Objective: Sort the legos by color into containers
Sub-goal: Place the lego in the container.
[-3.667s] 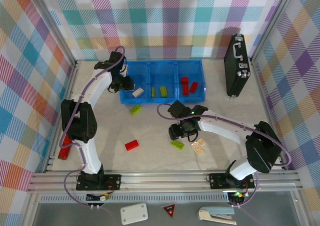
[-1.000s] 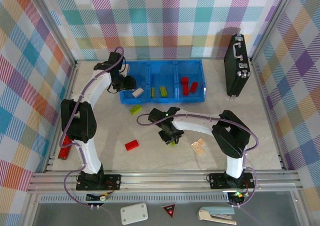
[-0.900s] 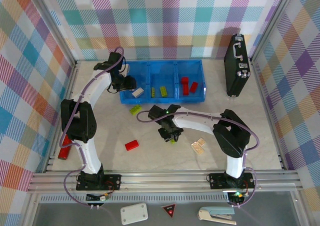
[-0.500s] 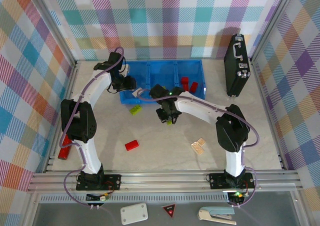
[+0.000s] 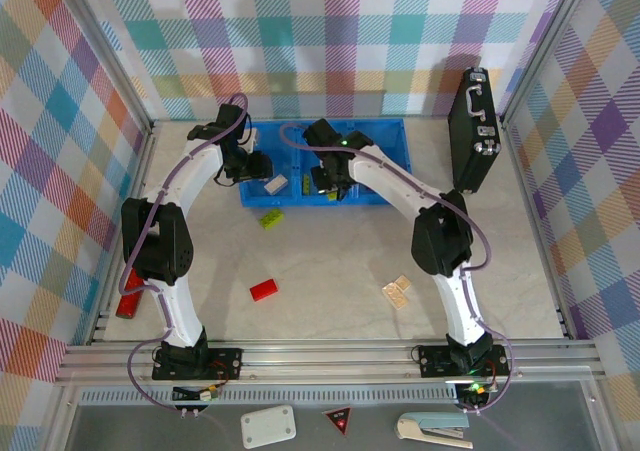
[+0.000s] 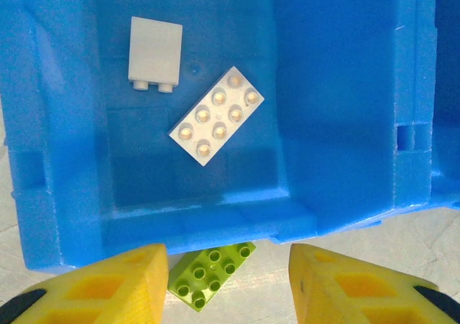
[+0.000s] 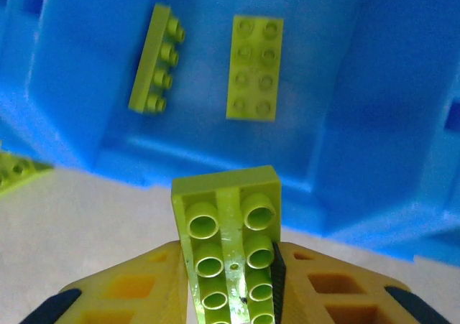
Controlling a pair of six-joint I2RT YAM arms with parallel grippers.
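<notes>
The blue bin (image 5: 395,197) lies at the back of the table with three compartments. My right gripper (image 5: 328,179) hovers at the near wall of the middle one, shut on a lime green lego (image 7: 226,216) held studs up. Below it lie two green legos (image 7: 255,67), one on its side (image 7: 156,58). My left gripper (image 6: 226,288) stands open over the left compartment's near wall, where two beige legos (image 6: 217,116) rest. Red legos (image 5: 370,166) fill the right compartment. On the table lie a green lego (image 5: 270,218), a red one (image 5: 265,289) and beige ones (image 5: 397,291).
A black case (image 5: 472,131) stands upright at the back right. A red object (image 5: 128,306) lies just inside the table's left edge by the left arm. The metal frame rail (image 5: 330,356) runs along the front.
My right gripper has lifted the green lego from the middle of the table and carried it back to the bin's middle compartment. The left arm has stayed in place.
</notes>
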